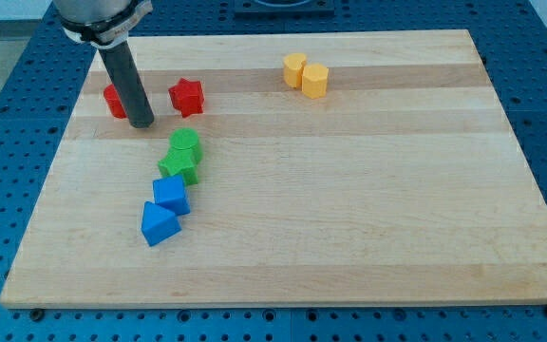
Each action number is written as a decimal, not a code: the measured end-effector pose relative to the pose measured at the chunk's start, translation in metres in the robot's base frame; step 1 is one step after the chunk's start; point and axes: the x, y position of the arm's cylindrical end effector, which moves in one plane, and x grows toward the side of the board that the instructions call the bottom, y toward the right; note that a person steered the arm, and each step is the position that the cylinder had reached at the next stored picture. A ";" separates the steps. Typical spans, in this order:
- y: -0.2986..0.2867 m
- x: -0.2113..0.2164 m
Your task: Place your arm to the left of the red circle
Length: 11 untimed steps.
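1. Red marks both pieces nearest my tip (141,123) in the camera view. The red circle (114,101), partly hidden behind the rod, lies near the view's top-left corner of the wooden board (368,190); the red star (186,96) lies to the rod's right.
2. Tip position: the rod's lower end rests on the board between the two red blocks, just to the view's right of the red circle and slightly below it. Contact with the circle cannot be confirmed, since the rod covers its right edge.
3. Tool state: the arm carries a plain rod only. It has nothing to open or close and holds no block.
4. Progress, as a judgement: the task is not complete. The tip stands on the wrong side of the red circle; the required position is on the circle's left.
5. Remaining work, as a judgement: route the tip around the circle, not through it, to avoid displacing it.
6. Other blocks: two green blocks (182,154), two blue blocks (165,209) and two yellow blocks (306,74) lie clear of that route.
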 end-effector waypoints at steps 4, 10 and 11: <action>-0.107 0.007; -0.093 -0.030; -0.088 -0.031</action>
